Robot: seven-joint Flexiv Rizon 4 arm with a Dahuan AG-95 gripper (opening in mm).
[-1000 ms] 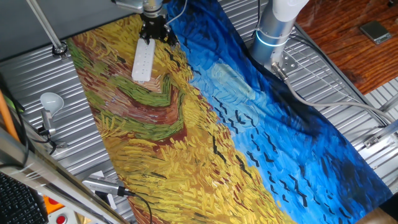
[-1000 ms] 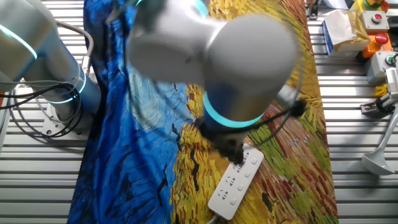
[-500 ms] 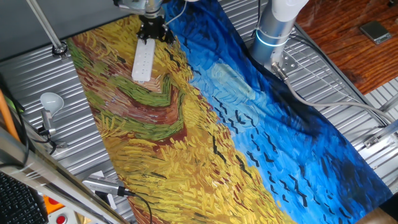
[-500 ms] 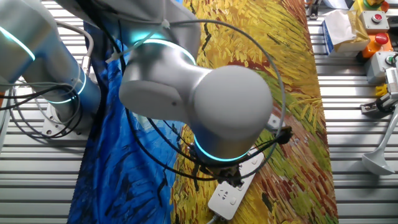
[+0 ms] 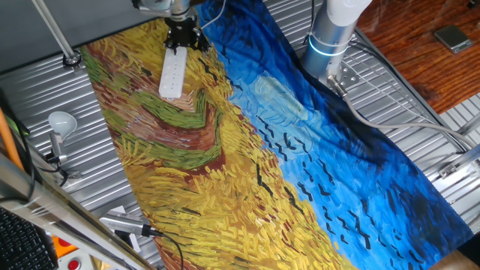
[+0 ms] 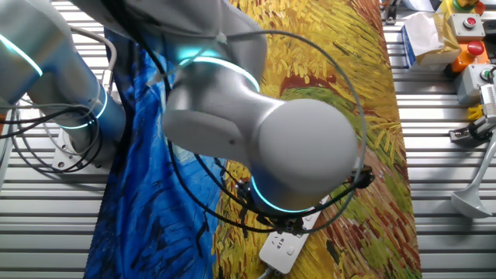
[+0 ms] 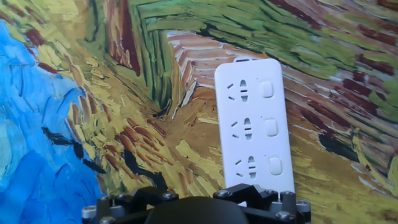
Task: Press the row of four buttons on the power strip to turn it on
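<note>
The white power strip (image 5: 172, 75) lies on the yellow part of the painted cloth (image 5: 225, 150). In the hand view the power strip (image 7: 255, 124) runs away from me, and three of its buttons (image 7: 270, 127) show in a line down its right side, each beside a socket. My gripper (image 5: 182, 41) hovers over the strip's far end in one fixed view. Only its black body (image 7: 199, 208) shows in the hand view, covering the strip's near end. In the other fixed view the arm hides most of the power strip (image 6: 283, 246). No view shows the fingertips.
A white ladle lies left of the cloth. The arm's base (image 5: 330, 37) stands at the back right. Boxes with a red button (image 6: 465, 23) are at the table's corner. Small tools (image 5: 124, 225) lie at the cloth's front left.
The gripper has crept slightly along the strip's far end. In the other fixed view the arm's wrist has swung and now covers more of the strip.
</note>
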